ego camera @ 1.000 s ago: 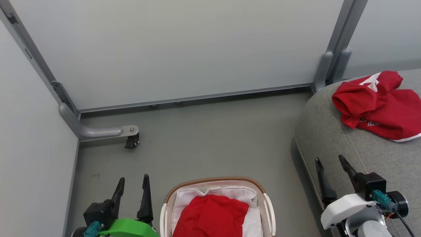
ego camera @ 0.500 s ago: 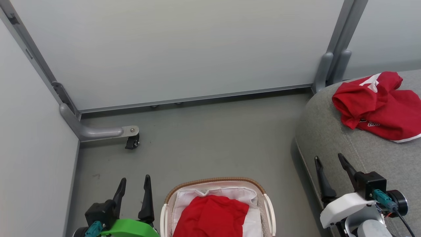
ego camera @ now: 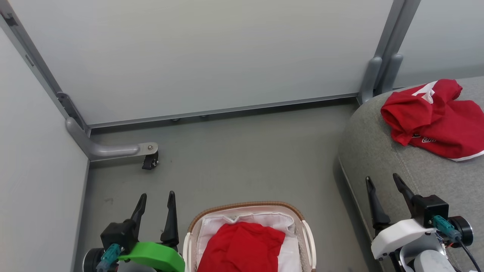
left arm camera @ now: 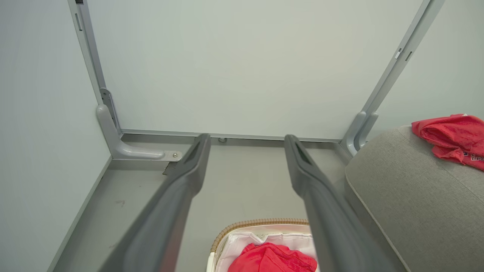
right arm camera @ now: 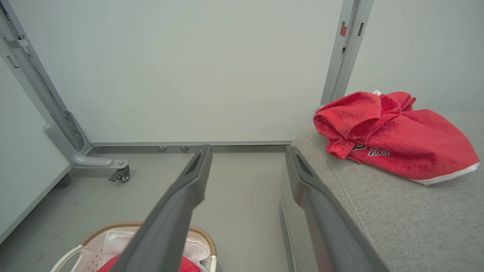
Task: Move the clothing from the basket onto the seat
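Where there is room to move: the grey floor (ego camera: 242, 151) lies bare between the basket (ego camera: 245, 205) and the back wall panel (ego camera: 208, 56); it runs from the left side panel (ego camera: 38, 170) across to the seat (ego camera: 378, 151).
Edges: the back wall panel meets the floor along a metal rail; a grey metal foot (ego camera: 113, 151) with a small black caster (ego camera: 149, 163) juts from the left corner onto the floor; an upright grey post (ego camera: 385, 45) stands just behind the seat's far corner.
Seat: large grey woven cushion; its rounded side drops to the floor to the right of the basket; a stitched seam runs along its top.
Basket: at the bottom of the head view, between the two grippers; brown woven rim, white handles, white cloth liner (ego camera: 245, 219) folded inside.
Clothing in the basket: one red garment (ego camera: 242, 245), crumpled, lying on the liner; what shows of it is plain red.
Clothing on the seat: a second red garment (ego camera: 435, 117), a rumpled heap near the seat's far corner; white trim along one hem, a white stripe at its top, pale lettering with dark outline; well apart from the basket.
Left gripper (ego camera: 157, 194): fingers spread, nothing between them; seen against the floor just left of the basket.
Right gripper (ego camera: 382, 176): fingers parted and empty; at the seat's near edge, well short of the second red garment.
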You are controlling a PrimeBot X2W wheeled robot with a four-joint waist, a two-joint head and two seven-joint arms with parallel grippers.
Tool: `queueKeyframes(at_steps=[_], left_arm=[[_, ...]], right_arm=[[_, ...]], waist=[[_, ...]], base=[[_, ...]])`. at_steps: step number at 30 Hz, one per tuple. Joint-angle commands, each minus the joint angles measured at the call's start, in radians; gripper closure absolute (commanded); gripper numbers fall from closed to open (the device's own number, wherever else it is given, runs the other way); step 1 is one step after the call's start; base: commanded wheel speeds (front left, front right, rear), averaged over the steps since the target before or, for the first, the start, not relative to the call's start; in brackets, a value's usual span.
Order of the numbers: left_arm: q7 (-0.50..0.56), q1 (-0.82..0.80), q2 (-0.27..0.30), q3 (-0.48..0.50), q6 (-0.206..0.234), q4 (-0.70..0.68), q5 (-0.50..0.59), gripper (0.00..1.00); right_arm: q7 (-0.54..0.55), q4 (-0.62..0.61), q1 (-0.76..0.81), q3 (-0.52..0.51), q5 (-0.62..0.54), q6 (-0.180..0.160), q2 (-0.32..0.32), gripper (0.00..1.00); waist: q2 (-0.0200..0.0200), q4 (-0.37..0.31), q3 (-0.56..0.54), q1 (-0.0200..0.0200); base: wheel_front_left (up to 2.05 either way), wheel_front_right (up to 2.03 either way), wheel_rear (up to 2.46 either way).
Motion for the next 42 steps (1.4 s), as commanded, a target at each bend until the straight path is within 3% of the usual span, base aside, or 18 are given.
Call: queueKeyframes(at_steps=[1, 11, 21, 29, 42], left_arm=[[0.001, -0.024, 0.001, -0.005, -0.006, 0.005, 0.006, 0.00], [0.001, -0.143, 0.001, -0.090, -0.032, 0.079, 0.010, 0.00], [0.002, -0.343, 0.002, -0.270, -0.052, 0.360, 0.012, 0.00], [0.035, -0.509, 0.004, -0.367, -0.029, 0.613, 0.033, 0.00], [0.074, -0.650, 0.065, -0.390, 0.032, 0.887, 0.063, 0.00]], right_arm=[[-0.005, -0.008, -0.010, -0.004, -0.007, -0.001, -0.003, 0.00], [-0.005, -0.049, -0.070, -0.026, -0.037, -0.001, -0.003, 0.00], [-0.005, -0.071, -0.176, 0.013, -0.038, -0.001, -0.003, 0.00], [-0.005, -0.093, -0.260, 0.064, 0.014, -0.001, -0.002, 0.00], [-0.005, -0.133, -0.351, 0.152, 0.095, -0.001, -0.002, 0.00]], waist=[[0.0000, -0.004, 0.005, 0.0000], [0.0000, -0.055, 0.118, 0.0000], [0.0000, -0.151, 0.321, 0.0000], [0.0000, -0.246, 0.517, 0.0000], [0.0000, -0.374, 0.743, 0.0000]], base=[[0.00, 0.00, 0.00], [0.00, 0.00, 0.00], [0.00, 0.00, 0.00], [0.00, 0.00, 0.00], [0.00, 0.00, 0.00]])
